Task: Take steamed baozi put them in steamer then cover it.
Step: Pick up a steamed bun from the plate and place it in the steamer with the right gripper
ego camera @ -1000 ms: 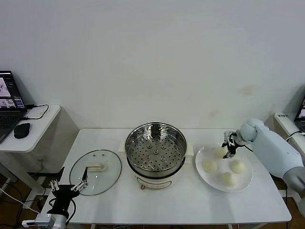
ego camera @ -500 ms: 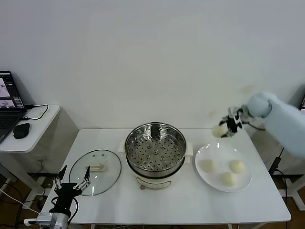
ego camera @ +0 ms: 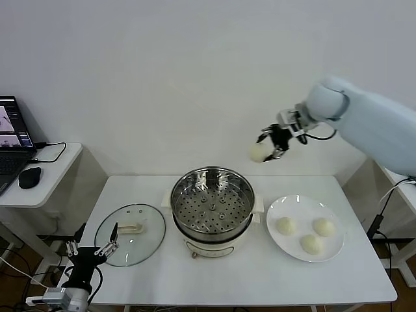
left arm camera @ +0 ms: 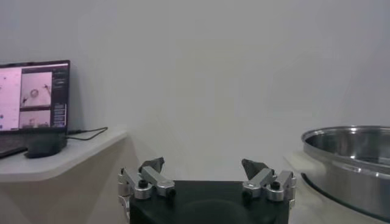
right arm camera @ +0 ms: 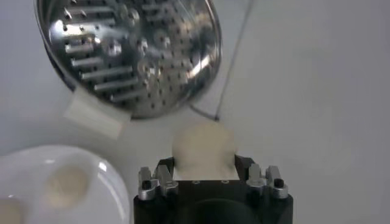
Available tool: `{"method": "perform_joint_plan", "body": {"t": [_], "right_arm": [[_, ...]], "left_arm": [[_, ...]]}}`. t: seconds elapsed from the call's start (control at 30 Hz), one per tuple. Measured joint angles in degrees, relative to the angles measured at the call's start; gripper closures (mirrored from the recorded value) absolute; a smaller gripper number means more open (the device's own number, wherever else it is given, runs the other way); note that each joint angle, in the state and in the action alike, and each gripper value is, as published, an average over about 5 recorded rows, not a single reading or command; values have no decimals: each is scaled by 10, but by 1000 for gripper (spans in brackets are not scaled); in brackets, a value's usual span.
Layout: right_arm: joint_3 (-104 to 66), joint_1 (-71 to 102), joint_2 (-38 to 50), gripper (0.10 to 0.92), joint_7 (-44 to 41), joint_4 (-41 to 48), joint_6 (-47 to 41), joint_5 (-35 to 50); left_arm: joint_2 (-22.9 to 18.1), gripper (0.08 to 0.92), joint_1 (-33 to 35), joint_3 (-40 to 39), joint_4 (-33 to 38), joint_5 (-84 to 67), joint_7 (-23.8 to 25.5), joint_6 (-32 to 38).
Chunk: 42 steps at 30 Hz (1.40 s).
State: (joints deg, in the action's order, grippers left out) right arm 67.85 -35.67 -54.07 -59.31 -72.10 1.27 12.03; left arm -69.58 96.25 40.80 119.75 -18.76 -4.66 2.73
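Left end effector [ego camera: 91, 250] spread wide at the surface's [ego camera: 227, 276] near edge, cover [ego camera: 130, 234] lying just beyond it, steamer [ego camera: 212, 209] open mid-surface, plate [ego camera: 305, 227] with three steamed baozi [ego camera: 302, 232] beside it, right end effector [ego camera: 274, 144] raised beyond the steamer, pinching a fourth baozi [ego camera: 259, 151].

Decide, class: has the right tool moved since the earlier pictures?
Yes. The right tool, gripping a baozi, has risen from the plate leftward toward the steamer.
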Motion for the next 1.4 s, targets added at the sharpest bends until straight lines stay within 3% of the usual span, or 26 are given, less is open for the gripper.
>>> {"method": "perform_joint_plan", "body": {"t": [0.43, 0.87, 1.17, 1.27, 1.4], "right_arm": [[62, 33, -98, 414, 44, 29, 102, -95], [46, 98, -173, 414, 103, 121, 219, -244], [28, 113, -206, 409, 128, 169, 263, -299], [28, 114, -209, 389, 130, 173, 269, -305], [33, 111, -210, 296, 129, 173, 271, -302]], "left_arm": [[-5, 177, -10, 12, -10, -1, -2, -1], [-13, 177, -10, 14, -9, 1, -2, -1], [-14, 177, -12, 9, -9, 2, -2, -1], [-14, 177, -12, 7, -9, 3, -2, -1], [-15, 177, -11, 5, -7, 3, -2, -1]]}}
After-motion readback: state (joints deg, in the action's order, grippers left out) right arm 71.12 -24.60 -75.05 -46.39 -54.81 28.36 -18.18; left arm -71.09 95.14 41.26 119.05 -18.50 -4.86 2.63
